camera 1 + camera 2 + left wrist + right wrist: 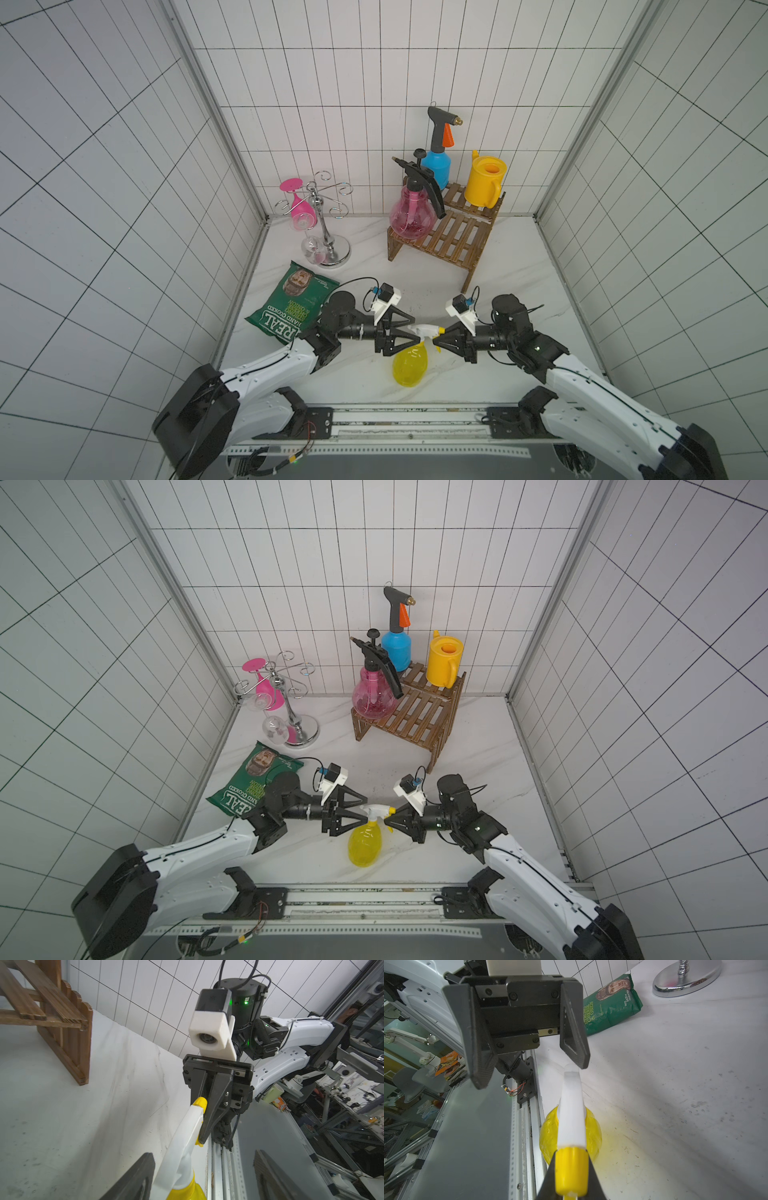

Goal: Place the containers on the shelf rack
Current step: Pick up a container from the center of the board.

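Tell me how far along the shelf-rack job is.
Three are done: the blue trigger-spray bottle and yellow watering can stand on the upper tier of the shelf rack, the pink pump sprayer on the lower. In hand: the right gripper is shut on the nozzle of the small yellow spray bottle, and the left gripper, open, straddles its white head. Left: shelving that bottle.

- A green crisp bag [291,307] printed "REAL", strong cheese and onion, lies flat on the white marble-look tabletop [519,291] near the left wall.
- A chrome curly-armed glass holder [328,232] stands upright just behind the bag.
- A pink wine glass [297,203] hangs from it, foot up.
- A clear wine glass [313,249] hangs bowl-down from the holder, above its round base.
- White tiled walls [332,83] enclose three sides.
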Controlling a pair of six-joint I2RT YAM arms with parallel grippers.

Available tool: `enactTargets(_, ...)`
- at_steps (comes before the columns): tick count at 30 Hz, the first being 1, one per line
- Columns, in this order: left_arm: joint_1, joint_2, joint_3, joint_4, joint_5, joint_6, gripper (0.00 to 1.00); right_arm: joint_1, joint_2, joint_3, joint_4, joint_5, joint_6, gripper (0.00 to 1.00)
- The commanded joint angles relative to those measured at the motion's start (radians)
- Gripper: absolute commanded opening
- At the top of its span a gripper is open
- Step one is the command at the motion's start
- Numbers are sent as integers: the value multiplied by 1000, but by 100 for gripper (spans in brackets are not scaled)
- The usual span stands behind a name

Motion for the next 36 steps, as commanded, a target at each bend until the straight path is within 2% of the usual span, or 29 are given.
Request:
enactTargets(1, -20, 35, 49, -29, 70, 15, 72, 9, 3, 37, 29, -37, -9, 0)
enactTargets(8, -42, 81, 92, -89, 80, 38, 64, 23, 5, 40, 26, -39, -15, 0)
enactTargets(24, -44, 100, 139, -244, 84, 120, 58, 33, -42, 25, 48, -68, -13, 0)
enactTargets(36, -46, 98, 145, -249, 132, 127, 44, 35, -37, 24, 51, -74, -12, 0)
